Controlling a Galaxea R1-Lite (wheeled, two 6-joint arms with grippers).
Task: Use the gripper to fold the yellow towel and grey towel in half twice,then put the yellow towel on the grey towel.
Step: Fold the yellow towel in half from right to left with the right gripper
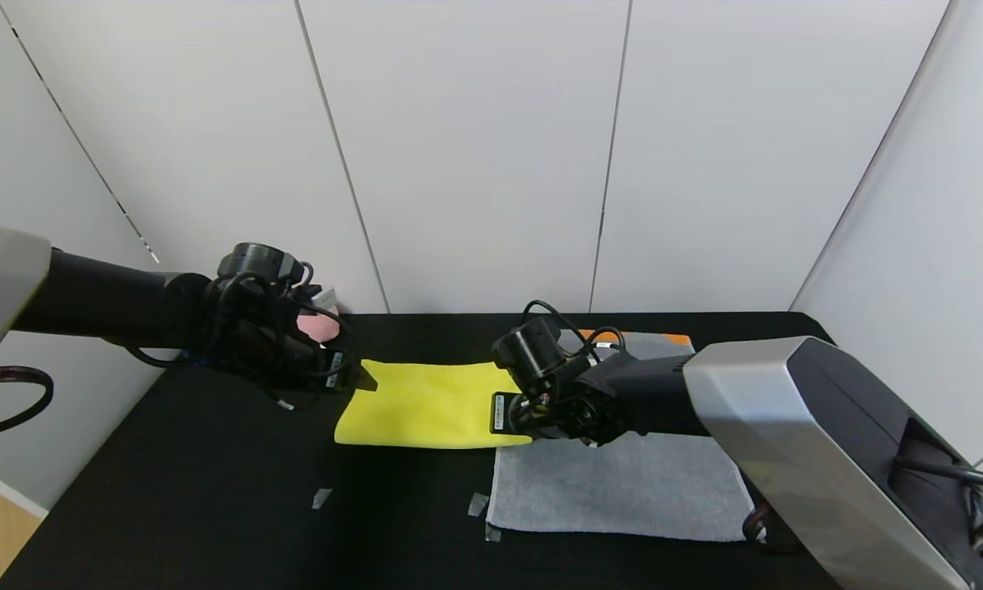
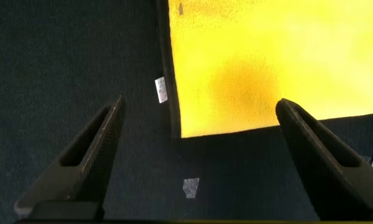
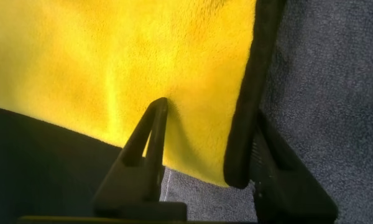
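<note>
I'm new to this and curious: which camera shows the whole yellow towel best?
The head view: there the yellow towel lies in full on the black table. The left wrist view catches only one corner; the right wrist view only the edge between the right gripper jaws.

— How are the two towels laid out on the table (image 1: 213,492)?
— The yellow towel (image 1: 426,406) is spread to the left of the grey towel (image 1: 622,492), its right edge lapped onto the grey towel's left part.
— And the grippers?
— The left gripper (image 1: 352,378) is held over the yellow towel's left edge; the right gripper (image 1: 514,418) is set at its right edge.
</note>
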